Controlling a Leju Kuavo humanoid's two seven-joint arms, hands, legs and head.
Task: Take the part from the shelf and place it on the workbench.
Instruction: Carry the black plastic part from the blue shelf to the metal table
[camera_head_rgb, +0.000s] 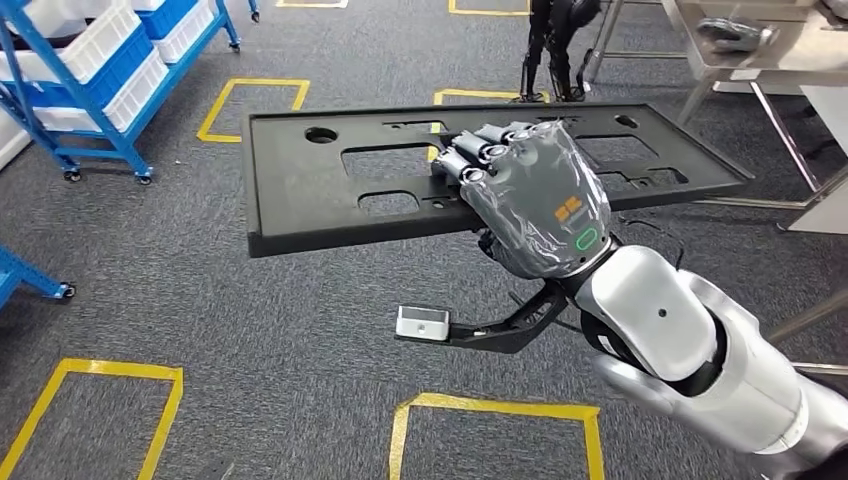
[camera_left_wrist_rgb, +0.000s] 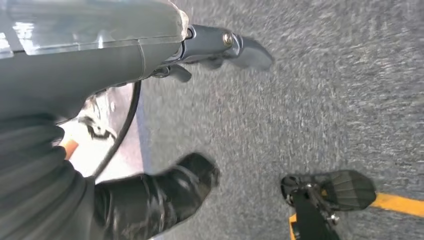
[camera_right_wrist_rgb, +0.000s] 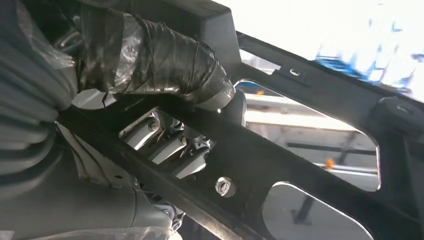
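From the head view I see my right robot hand (camera_head_rgb: 530, 195) gripping the part (camera_head_rgb: 330, 175), a long flat black panel with cut-outs, near the middle of its near edge and carrying it level above the carpet; it looks stiff and light but long, so I judge a mid-length hold best against tipping. The left wrist view shows my left robot hand (camera_left_wrist_rgb: 220, 47) holding nothing, fingers apart over the carpet. The right wrist view shows fingers (camera_right_wrist_rgb: 170, 147) and taped thumb (camera_right_wrist_rgb: 165, 65) clamping a bar (camera_right_wrist_rgb: 280, 165) of the part.
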